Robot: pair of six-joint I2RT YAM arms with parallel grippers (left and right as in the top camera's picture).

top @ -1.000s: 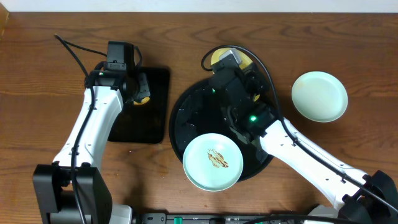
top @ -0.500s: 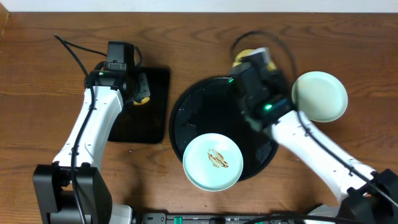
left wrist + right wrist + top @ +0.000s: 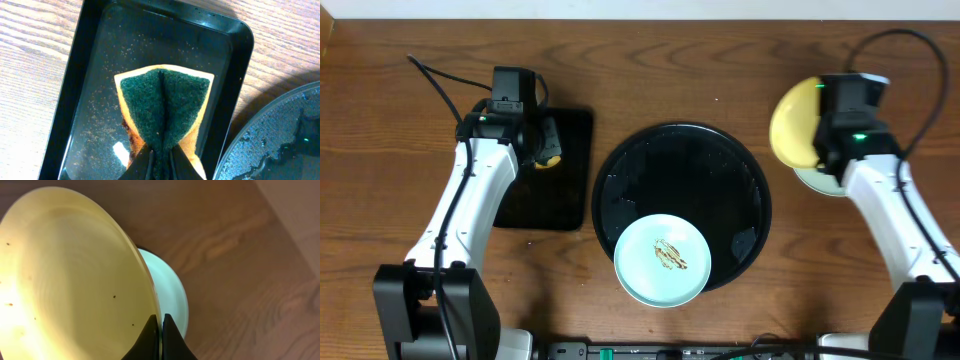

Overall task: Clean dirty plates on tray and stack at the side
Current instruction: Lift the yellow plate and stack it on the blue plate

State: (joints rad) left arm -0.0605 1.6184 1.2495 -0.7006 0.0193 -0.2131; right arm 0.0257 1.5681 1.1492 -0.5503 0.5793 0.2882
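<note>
The right gripper (image 3: 161, 323) is pinching the yellow plate (image 3: 70, 270) over a blue plate (image 3: 173, 294) by the table (image 3: 380, 100) right edge. The left gripper (image 3: 160, 151) is squeezing a sponge (image 3: 162, 100). A smeared plate (image 3: 661, 259) is lying at the tray (image 3: 660, 170) front edge.

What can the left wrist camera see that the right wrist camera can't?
Only the left wrist view shows the green-and-yellow sponge pinched by the left gripper over the small rectangular black tray, plus an edge of the large round glossy black tray. Only the right wrist view shows the pale yellow round plate gripped by its rim in the right gripper, with a pale blue round plate behind it. Both show the brown wooden table.
</note>
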